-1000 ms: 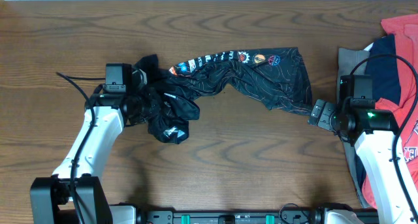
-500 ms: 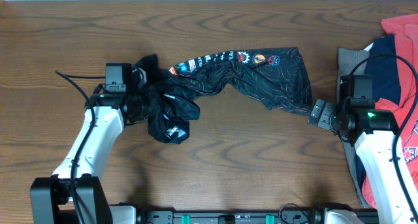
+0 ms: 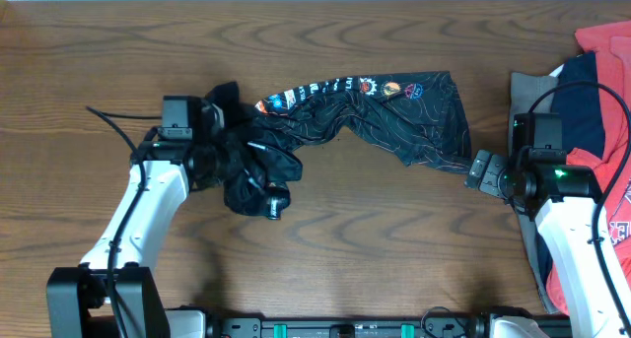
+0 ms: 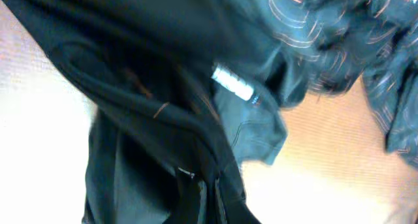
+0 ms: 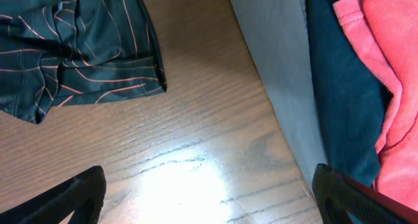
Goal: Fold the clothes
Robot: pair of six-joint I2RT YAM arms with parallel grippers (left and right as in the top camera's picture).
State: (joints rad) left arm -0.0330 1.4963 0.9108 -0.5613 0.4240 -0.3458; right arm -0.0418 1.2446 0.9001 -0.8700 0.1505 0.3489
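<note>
Item one: black thin sports shirt with fine orange-red contour lines (image 3: 375,111), lying on the brown wood-grain table (image 3: 345,249), across its upper middle. The left end is bunched into a dark heap; the right end lies flatter, and a row of small red, white and blue logos runs along the upper edge. Item two: left fingers (image 3: 204,148), sunk in the bunched left end of the shirt. The left wrist view is filled with dark blurred folds (image 4: 163,87), and these fingers are clenched on cloth. Item three: right fingers (image 3: 480,170), spread wide apart and empty, with only bare table between them in the right wrist view (image 5: 366,201). The shirt's lower right corner (image 5: 78,48) lies just beside them, not between them. Item four: a heap of other garments at the right edge of the table, namely a grey-brown cloth (image 3: 523,92), a navy garment (image 3: 582,97) lying on it, and red fabric (image 3: 606,42) outermost.
</note>
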